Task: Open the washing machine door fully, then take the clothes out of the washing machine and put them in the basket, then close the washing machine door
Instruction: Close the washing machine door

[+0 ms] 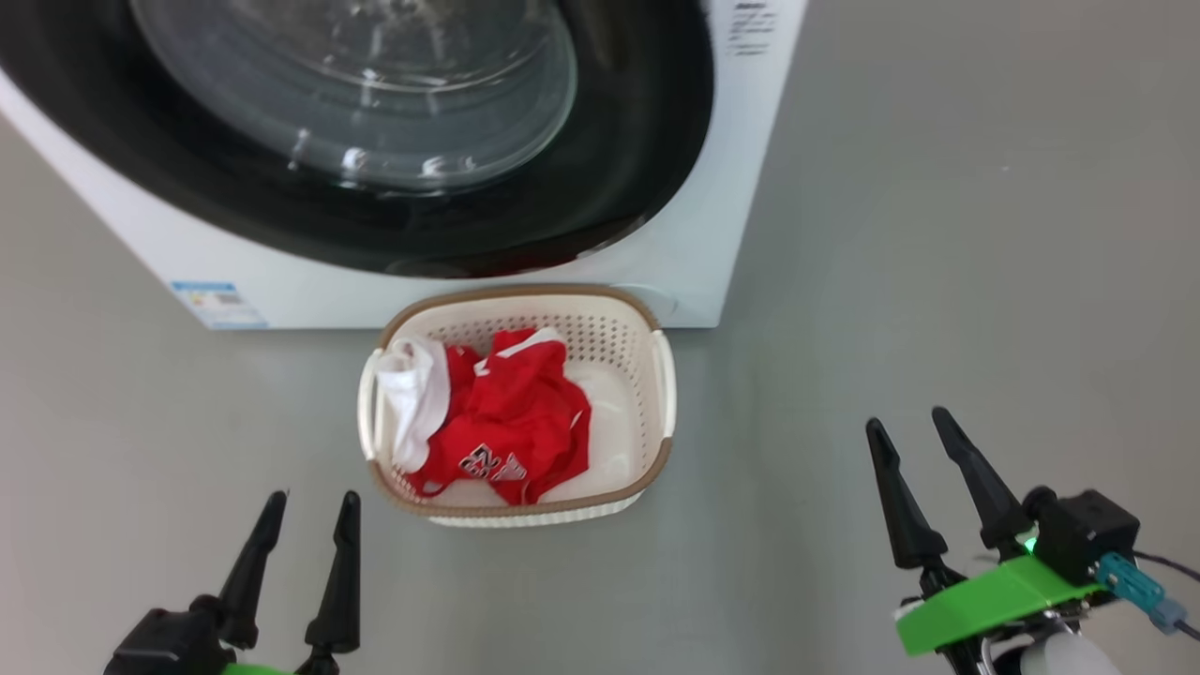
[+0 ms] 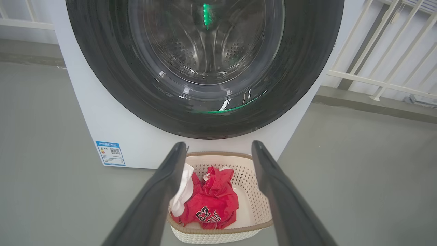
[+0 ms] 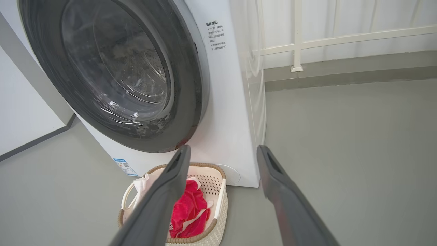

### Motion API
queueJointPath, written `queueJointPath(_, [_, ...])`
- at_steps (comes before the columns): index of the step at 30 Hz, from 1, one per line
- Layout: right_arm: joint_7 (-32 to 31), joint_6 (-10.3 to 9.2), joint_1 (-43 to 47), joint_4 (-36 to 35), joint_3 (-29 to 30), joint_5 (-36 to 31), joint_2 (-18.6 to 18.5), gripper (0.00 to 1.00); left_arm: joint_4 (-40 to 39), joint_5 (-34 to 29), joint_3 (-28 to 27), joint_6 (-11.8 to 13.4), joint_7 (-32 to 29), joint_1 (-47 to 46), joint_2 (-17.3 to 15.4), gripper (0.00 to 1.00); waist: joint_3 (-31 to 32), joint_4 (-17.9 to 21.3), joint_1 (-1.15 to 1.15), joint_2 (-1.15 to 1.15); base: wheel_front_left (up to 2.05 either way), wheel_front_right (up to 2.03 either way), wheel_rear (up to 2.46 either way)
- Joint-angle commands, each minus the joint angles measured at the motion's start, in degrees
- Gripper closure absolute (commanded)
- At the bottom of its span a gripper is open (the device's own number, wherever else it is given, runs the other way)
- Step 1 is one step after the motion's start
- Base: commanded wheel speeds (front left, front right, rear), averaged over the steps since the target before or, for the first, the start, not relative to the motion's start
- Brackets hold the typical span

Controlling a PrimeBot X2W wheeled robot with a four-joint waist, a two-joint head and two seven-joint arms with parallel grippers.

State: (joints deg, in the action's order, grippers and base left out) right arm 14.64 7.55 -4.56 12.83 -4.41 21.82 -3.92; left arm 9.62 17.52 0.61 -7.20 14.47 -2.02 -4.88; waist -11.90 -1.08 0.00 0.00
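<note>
While the left gripper [image 1: 315,497] and right gripper [image 1: 907,418] hover with fingers spread and empty, the clothes [image 1: 520,412], red with a white 23, lie in the basket [image 1: 609,337] on the floor [image 1: 937,234] just before the washing machine [image 1: 656,253], whose blue label [image 1: 218,304] is too small to read.

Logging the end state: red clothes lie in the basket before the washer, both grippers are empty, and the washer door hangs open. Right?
Not quite: the washing machine door is shut, as the left wrist view shows. The clothes do lie in the basket before the washing machine, and the left gripper and right gripper are empty.
</note>
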Motion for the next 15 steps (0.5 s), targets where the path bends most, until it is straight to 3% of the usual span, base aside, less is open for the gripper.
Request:
queueJointPath(1, [0.4, -0.06, 0.7, -1.6, -0.9, 0.7, -0.2, 0.0, -1.5, -0.8, -2.0, -0.3, 0.5, 0.2, -1.3, 0.0, 1.5, 1.7, 0.0, 0.0, 0.0, 0.0, 0.0])
queueJointPath(15, [0.4, -0.06, 4.6, -2.5, 1.9, 0.5, 0.1, 0.0, -1.8, -0.6, -3.1, -0.3, 0.5, 1.8, -1.8, 0.0, 1.7, 3.7, 0.0, 0.0, 0.0, 0.0, 0.0])
